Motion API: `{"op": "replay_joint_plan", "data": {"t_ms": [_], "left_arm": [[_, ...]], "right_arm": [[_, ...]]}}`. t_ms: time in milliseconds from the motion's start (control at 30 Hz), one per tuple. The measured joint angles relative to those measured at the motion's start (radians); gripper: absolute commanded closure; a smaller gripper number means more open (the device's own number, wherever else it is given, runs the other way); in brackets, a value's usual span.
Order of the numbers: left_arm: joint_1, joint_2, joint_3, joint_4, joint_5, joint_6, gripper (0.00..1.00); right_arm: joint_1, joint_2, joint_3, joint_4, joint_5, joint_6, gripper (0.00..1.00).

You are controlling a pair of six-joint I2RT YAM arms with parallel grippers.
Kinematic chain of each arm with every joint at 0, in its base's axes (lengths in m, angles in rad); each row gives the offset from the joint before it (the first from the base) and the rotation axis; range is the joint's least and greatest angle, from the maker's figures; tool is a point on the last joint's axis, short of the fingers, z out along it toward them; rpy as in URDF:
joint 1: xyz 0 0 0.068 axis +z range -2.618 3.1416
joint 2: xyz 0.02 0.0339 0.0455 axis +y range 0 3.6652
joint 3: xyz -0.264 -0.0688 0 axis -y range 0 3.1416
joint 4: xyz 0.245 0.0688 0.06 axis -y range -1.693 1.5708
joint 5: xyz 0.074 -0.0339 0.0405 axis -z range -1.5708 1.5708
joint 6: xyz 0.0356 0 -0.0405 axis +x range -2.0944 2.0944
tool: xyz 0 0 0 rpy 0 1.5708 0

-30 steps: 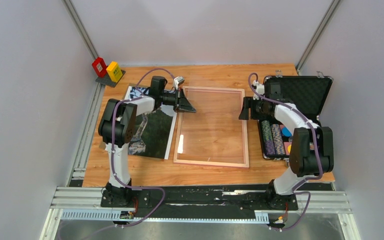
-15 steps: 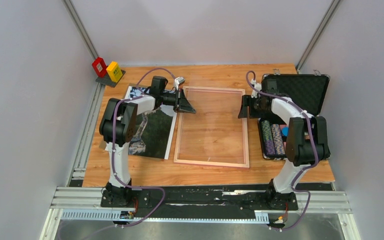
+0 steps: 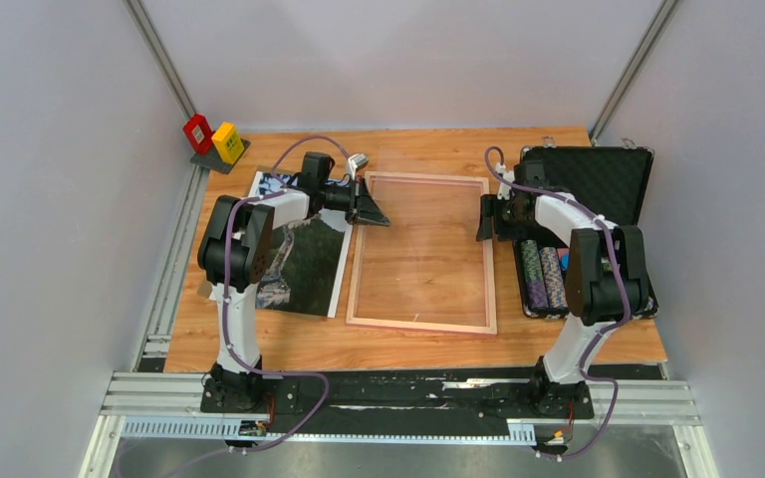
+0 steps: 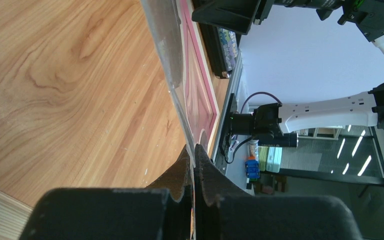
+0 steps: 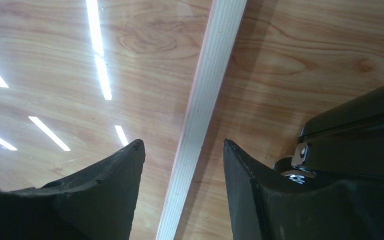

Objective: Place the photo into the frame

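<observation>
The frame (image 3: 421, 324), thin and pink with a clear pane, lies flat mid-table. My left gripper (image 3: 374, 211) is shut on the pane's edge, holding it up above the frame; the left wrist view shows the jaws (image 4: 193, 150) pinching the pane (image 4: 167, 45), with the pink rail (image 4: 196, 85) just beyond. At the frame's right edge my right gripper (image 3: 485, 219) stands open. Seen from the right wrist, its fingertips (image 5: 182, 145) straddle the pale rail (image 5: 207, 95) without touching it. The photo (image 3: 304, 264), dark green hills with a white border, lies left of the frame, partly under my left arm.
An open black case (image 3: 588, 184) holding stacked chips (image 3: 543, 274) sits close to the frame's right side, beside my right gripper. Red (image 3: 197, 132) and yellow (image 3: 227, 141) blocks stand at the back left corner. Walls close in on both sides.
My right arm's elbow has swung back and inward while its gripper stayed at the frame's right edge, jaws slightly narrower. The left arm and frame have not moved.
</observation>
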Motion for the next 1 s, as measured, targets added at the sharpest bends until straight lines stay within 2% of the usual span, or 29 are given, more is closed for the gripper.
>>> {"op": "replay_joint_plan", "data": {"t_ms": [1000], "left_arm": [[0.0,0.001,-0.028,-0.041,-0.076,-0.035,1.0]], "right_arm": [[-0.009,0.051,0.026,-0.049,-0.037,0.018,0.46]]}}
